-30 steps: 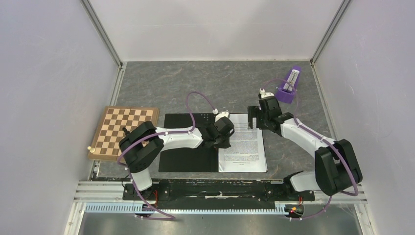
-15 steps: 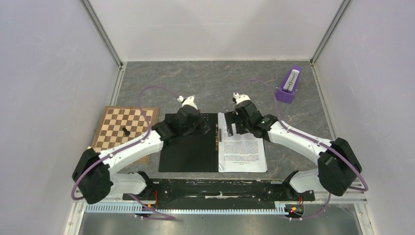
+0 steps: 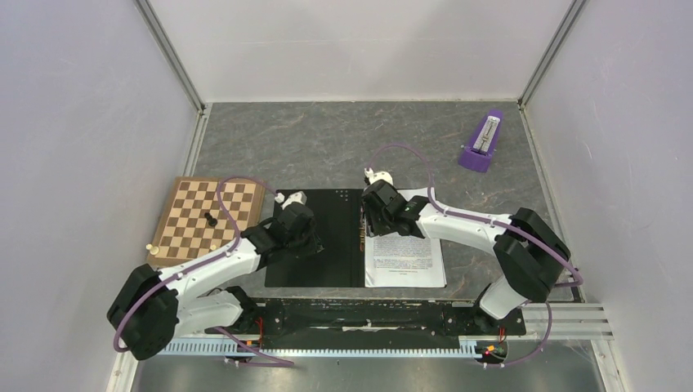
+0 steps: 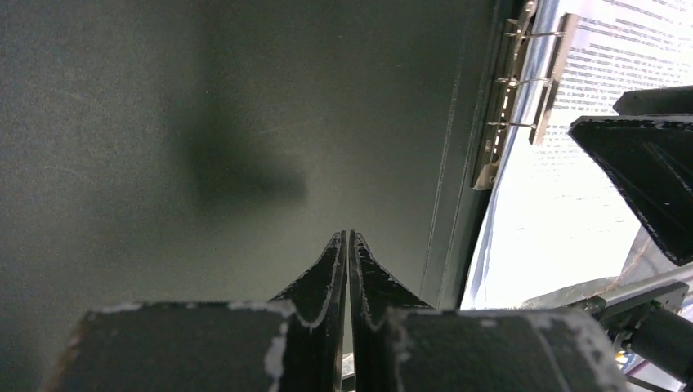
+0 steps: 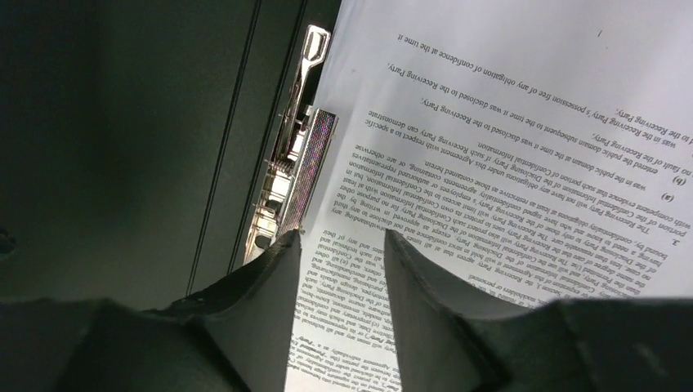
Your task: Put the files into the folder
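Folder: the flat folder (image 3: 315,263), black inside, lies open on the grey marbled table (image 3: 327,139), its near edge close to the arm bases.
Files: the white sheets of dense black print (image 3: 406,249) lie squarely on the right cover as 1 stack. How many sheets there are cannot be told.
Left gripper: the left gripper (image 4: 349,237) hangs low over the bare left cover with its fingers pressed together on nothing. Whether it touches the cover cannot be told.
Right gripper: the right gripper (image 5: 342,238) sits at the far end of the spine, its 2 fingers parted with a gap and holding nothing, over the sheets' left margin.
Clip: the metal spine clip (image 5: 294,163) sits just beside the sheets' edge. Whether it pins them is unclear.
Progress: judged late. The sheets are in place; clamping and closing the cover look to be left.
Edges: the sheets' left edge lies along the spine.
Room: the checkered wooden chessboard (image 3: 208,216) sits just beside the left cover, crowding that side. The table beyond is bare up to the purple metronome (image 3: 482,143) at far right.
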